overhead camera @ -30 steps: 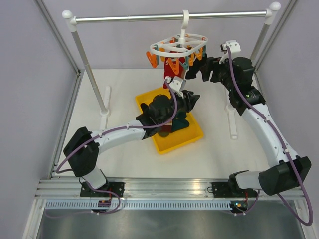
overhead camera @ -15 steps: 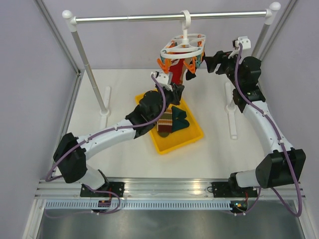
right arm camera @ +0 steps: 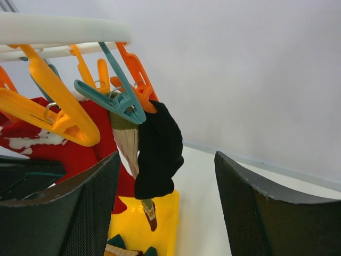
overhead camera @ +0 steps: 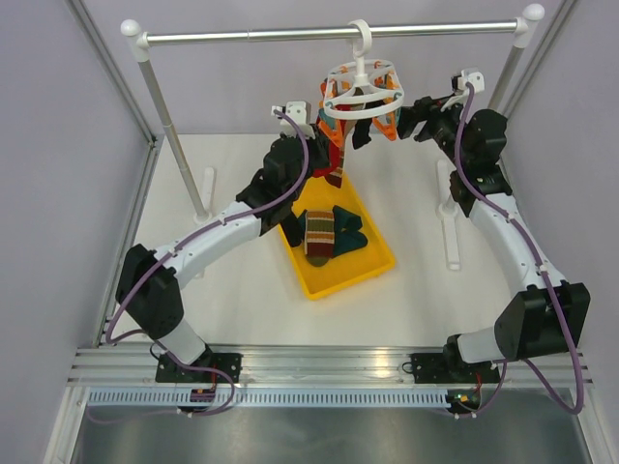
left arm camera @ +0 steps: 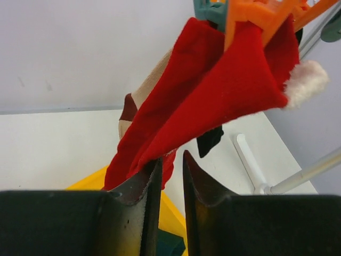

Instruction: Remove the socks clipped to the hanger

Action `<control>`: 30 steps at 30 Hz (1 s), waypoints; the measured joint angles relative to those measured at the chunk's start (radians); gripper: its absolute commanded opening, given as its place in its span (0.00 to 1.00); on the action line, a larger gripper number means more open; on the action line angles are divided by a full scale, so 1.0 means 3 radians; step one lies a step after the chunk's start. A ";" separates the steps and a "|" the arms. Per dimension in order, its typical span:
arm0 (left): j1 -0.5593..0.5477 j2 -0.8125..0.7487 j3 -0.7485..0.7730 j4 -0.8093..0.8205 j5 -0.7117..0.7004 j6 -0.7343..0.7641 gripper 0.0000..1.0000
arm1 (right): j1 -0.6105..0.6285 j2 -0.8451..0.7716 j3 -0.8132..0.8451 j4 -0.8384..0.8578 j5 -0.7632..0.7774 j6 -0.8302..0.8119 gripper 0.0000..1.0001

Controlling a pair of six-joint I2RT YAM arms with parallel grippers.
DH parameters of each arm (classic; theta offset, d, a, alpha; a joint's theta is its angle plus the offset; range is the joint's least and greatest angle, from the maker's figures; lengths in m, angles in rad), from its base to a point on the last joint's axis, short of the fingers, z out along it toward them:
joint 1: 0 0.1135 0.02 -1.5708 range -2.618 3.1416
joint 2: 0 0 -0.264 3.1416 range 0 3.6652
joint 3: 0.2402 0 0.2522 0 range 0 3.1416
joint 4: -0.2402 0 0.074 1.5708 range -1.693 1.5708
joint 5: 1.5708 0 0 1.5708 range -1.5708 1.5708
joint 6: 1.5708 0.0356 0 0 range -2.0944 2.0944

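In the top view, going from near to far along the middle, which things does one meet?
Aluminium base → yellow bin → striped sock → hanger → metal rail.

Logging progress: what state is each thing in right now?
Hanger: hooked on rail.
Red sock: clipped, hanging.
Black sock: clipped, hanging.
Striped sock: loose in tray.
Teal sock: loose in tray.
Left end effector: nearly shut at red sock's hem; grip unclear.
Right end effector: open.
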 measured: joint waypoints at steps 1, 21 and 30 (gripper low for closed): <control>0.0024 0.0015 0.0024 -0.0015 0.0010 -0.0009 0.27 | -0.0001 0.0000 -0.0004 0.0008 -0.0010 0.0000 0.75; 0.0235 0.0090 0.0289 -0.0243 0.0150 -0.0088 0.28 | 0.0000 0.0031 -0.0131 0.0039 -0.0093 -0.0019 0.73; 0.0263 0.0090 0.0313 -0.0292 0.0175 -0.0098 0.28 | 0.0000 0.0158 -0.0140 0.0116 -0.0126 -0.0013 0.64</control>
